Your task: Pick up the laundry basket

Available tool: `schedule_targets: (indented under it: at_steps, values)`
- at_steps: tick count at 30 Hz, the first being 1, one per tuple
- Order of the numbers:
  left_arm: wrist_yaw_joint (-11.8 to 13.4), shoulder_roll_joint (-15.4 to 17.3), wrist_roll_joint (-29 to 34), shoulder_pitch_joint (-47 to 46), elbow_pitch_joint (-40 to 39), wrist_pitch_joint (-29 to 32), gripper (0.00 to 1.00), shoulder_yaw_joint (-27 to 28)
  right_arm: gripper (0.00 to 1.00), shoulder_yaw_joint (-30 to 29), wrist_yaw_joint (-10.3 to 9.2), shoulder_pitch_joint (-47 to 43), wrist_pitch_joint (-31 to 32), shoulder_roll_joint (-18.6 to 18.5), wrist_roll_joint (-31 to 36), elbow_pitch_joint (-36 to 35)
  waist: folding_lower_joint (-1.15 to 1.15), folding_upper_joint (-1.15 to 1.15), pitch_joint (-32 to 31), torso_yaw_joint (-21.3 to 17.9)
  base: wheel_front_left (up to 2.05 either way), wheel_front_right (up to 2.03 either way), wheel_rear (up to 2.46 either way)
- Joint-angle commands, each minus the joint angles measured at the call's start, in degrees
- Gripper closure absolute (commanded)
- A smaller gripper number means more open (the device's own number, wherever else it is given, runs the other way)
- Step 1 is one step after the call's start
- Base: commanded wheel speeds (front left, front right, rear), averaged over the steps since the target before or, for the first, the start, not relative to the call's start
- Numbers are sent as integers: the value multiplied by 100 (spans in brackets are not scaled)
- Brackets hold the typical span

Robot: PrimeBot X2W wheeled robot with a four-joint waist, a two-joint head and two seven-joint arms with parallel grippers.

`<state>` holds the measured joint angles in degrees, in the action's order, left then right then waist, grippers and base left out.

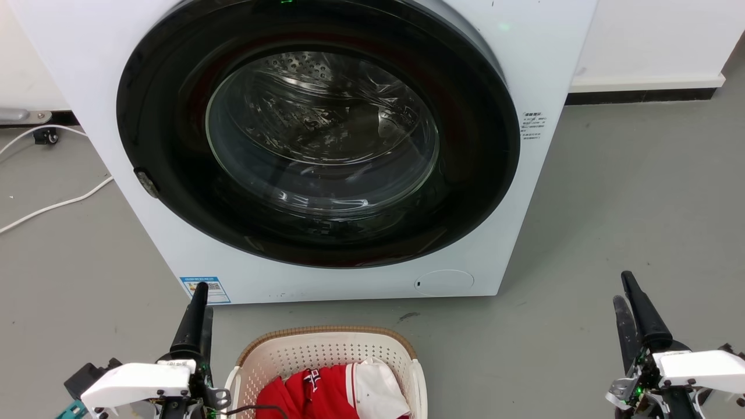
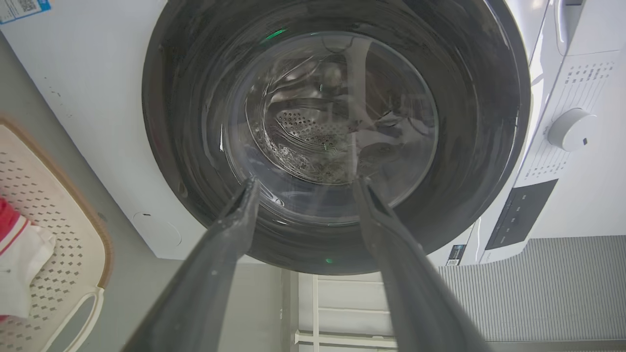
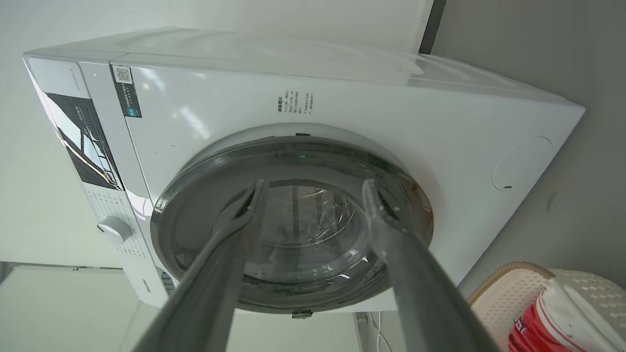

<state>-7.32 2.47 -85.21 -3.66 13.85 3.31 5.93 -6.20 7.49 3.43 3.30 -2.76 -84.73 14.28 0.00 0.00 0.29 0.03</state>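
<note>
The laundry basket (image 1: 326, 349) sits on the gray floor (image 1: 611, 221) at the bottom middle of the head view. It is near the front of the big white washing machine (image 1: 541, 70), with a strip of bare floor between them. Its brown rim curves along the far edge, and a white handle shows on each side. Red and white clothes (image 1: 332, 390) lie inside it. The left gripper (image 1: 201, 289) is close beside the basket's left edge, with its fingers pointing up toward the machine. In the left wrist view its two fingers are spread apart with nothing between them. The right gripper (image 1: 621, 286) is well apart from the basket, off to the right over bare floor. Its fingers are spread apart too and hold nothing. There is wide open floor to the right of the machine. A white cord (image 1: 58, 203) lies on the floor at the left.
</note>
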Motion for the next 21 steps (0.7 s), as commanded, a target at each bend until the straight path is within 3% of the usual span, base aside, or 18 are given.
schedule_targets:
  at_steps: [1, 10, 19, 21]
  values:
    - [-3, 20, 274, -89, -164, -64, 0, 12, 0, 2, 0, 68, -71, -19, 242, -172, 0, 0, 2, 0, 0, 0, 0]
    - [46, 23, 1354, -59, -384, -267, 0, -59, 0, 167, 0, 4, -272, -19, 1677, -557, 0, 0, 12, 0, 0, 0, 0]
    - [256, 27, 2428, 19, -610, -477, 0, -155, 0, 348, 0, -86, -482, -20, 3085, -836, 0, 0, 27, -10, 0, 0, 0]
    - [276, 29, 2891, 42, -692, -563, 0, -176, 0, 402, 0, -130, -569, -20, 3544, -861, 0, 0, 35, -12, 0, 0, 0]
